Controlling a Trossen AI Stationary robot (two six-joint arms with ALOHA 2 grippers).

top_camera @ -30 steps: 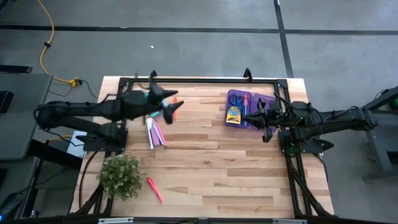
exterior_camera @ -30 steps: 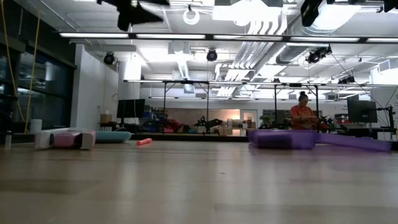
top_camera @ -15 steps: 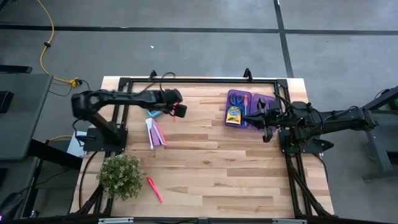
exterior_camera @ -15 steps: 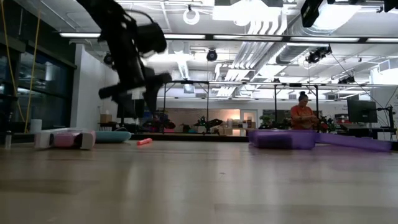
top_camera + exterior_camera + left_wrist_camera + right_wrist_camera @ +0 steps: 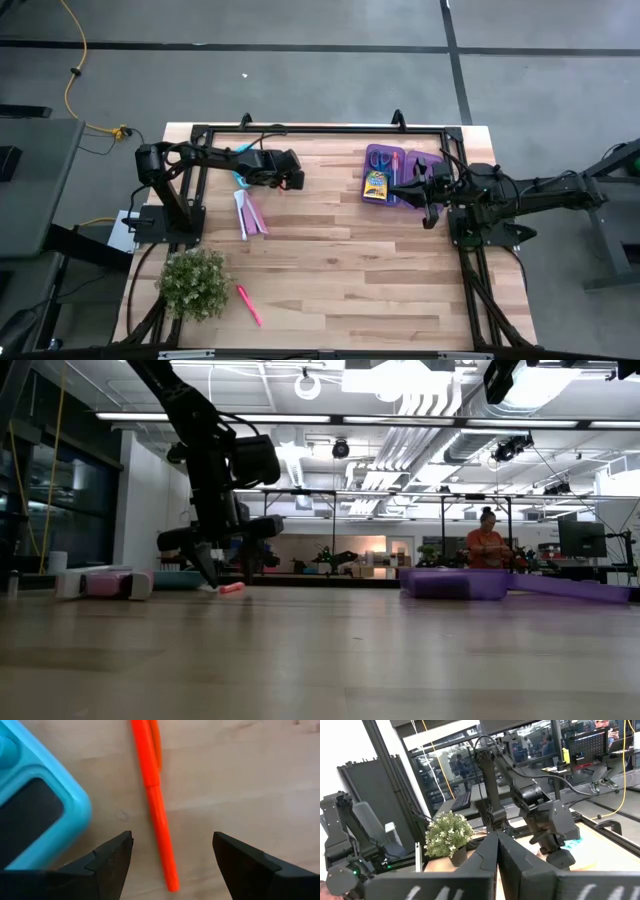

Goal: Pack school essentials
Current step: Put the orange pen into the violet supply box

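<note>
Orange thin pen (image 5: 156, 802) framed between spread fingers of left gripper (image 5: 172, 854), beside turquoise plastic block (image 5: 35, 800); right gripper (image 5: 496, 851) held closed, empty.

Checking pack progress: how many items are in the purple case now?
3: scissors and crayon box, end to end, and a red pen beside them in the purple case half farther from the right gripper. That gripper overlaps the other half, so something may be hidden.
</note>
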